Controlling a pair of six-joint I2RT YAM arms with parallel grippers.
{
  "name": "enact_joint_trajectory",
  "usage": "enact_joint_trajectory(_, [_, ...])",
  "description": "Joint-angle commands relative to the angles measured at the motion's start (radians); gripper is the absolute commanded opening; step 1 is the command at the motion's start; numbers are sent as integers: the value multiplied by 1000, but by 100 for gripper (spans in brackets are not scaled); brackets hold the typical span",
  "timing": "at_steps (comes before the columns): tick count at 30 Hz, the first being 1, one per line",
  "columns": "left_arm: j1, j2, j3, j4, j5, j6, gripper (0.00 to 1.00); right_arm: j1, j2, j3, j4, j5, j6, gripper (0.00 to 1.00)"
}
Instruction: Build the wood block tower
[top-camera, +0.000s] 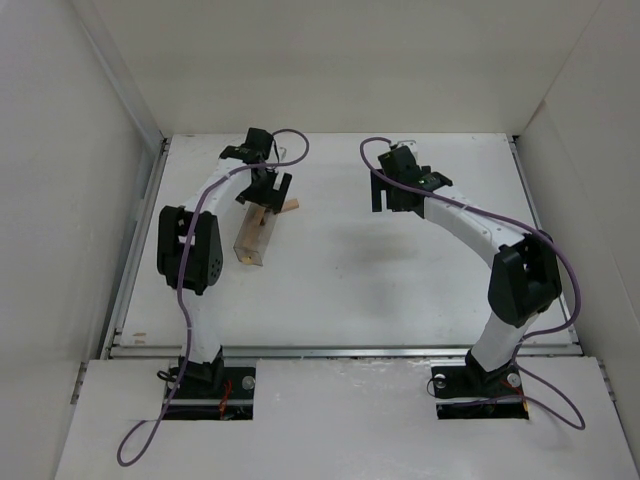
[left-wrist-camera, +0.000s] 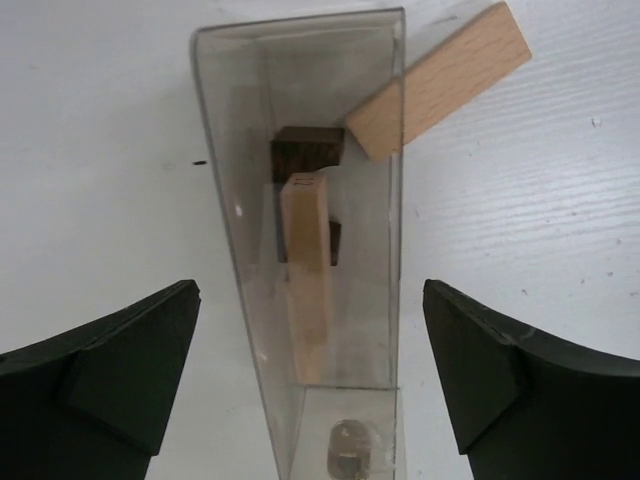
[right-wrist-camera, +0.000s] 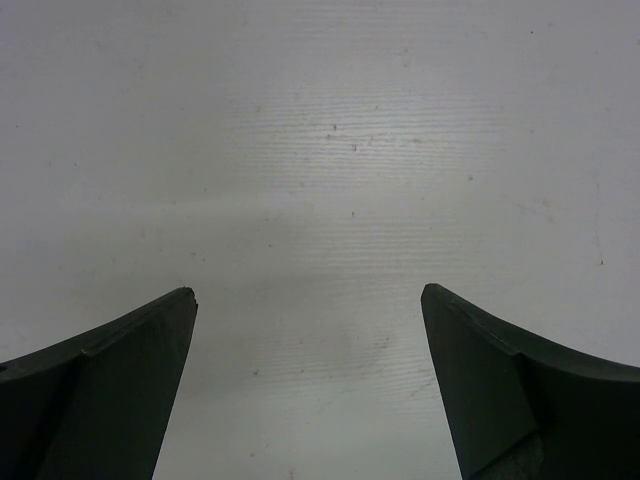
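Note:
A clear plastic box (left-wrist-camera: 300, 150) lies on the table under my left gripper (left-wrist-camera: 310, 300), which is open and straddles it from above without touching. Inside it lie a light-tan wood block (left-wrist-camera: 308, 280) and dark blocks (left-wrist-camera: 308, 152). Another tan block (left-wrist-camera: 440, 82) lies on the table at the box's far right corner; it also shows in the top view (top-camera: 288, 206), beside the box (top-camera: 252, 240). No arch stands anywhere. My left gripper (top-camera: 268, 190) hangs over the box's far end. My right gripper (top-camera: 385, 195) is open and empty above bare table (right-wrist-camera: 310, 300).
White walls enclose the table on the left, back and right. A metal rail (top-camera: 340, 351) runs along the near edge in front of the arm bases. Purple cables loop off both arms.

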Motion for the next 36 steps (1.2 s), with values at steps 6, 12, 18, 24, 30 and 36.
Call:
enact_joint_trajectory(6, [27,35,26,-47,83,-33,65,7,-61,-18,-5,3,11,100])
enact_joint_trajectory(12, [27,26,17,-47,105,-33,29,17,-70,-27,-5,12,30,100])
enact_joint_trajectory(18, [27,7,17,-16,36,-55,0,26,-50,4,-37,26,39,100])
enact_joint_trajectory(24, [-103,7,17,45,-286,-45,0,35,-59,4,-46,57,50,100])
enact_joint_trajectory(30, [-232,50,-44,131,-617,13,0,44,-59,4,-68,98,68,100])
enact_joint_trajectory(36, [-278,59,-118,182,-720,37,0,44,-71,-51,-54,98,79,100])
